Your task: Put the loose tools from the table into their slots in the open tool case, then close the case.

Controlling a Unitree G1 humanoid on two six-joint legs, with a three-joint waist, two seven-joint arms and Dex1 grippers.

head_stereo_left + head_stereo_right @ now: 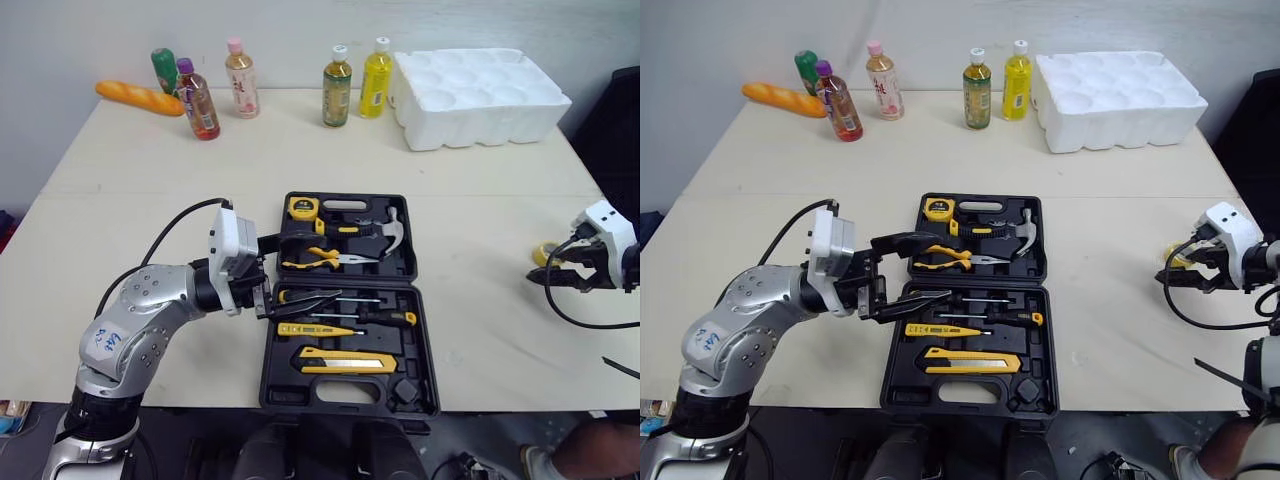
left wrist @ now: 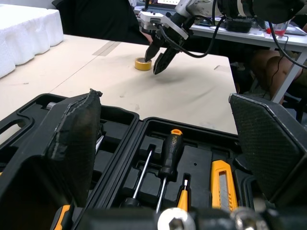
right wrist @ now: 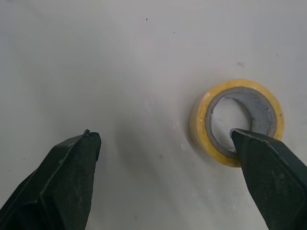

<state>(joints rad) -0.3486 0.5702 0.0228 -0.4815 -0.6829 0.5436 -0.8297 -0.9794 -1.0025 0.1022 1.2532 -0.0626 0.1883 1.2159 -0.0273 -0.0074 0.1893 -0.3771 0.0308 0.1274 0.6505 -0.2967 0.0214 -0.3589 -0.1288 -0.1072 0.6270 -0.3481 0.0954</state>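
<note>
The black tool case (image 1: 428, 350) lies open at the table's middle front. It holds a tape measure (image 1: 303, 208), a hammer (image 1: 388, 232), pliers (image 1: 322, 259), screwdrivers (image 1: 345, 316) and a yellow utility knife (image 1: 347, 361). My left gripper (image 1: 290, 272) is open and hovers over the case's left edge with nothing between its fingers. A yellow tape roll (image 1: 543, 254) lies loose on the table at the far right. My right gripper (image 1: 542, 279) is open just in front of the roll. In the right wrist view, one fingertip (image 3: 268, 167) overlaps the roll (image 3: 199, 120) and the other stands clear of it.
Several drink bottles (image 1: 337, 88) and an orange bread-like object (image 1: 140, 97) stand along the table's back edge. A white foam tray (image 1: 480, 95) sits at the back right. A person's leg (image 1: 590, 450) is near the table's front right corner.
</note>
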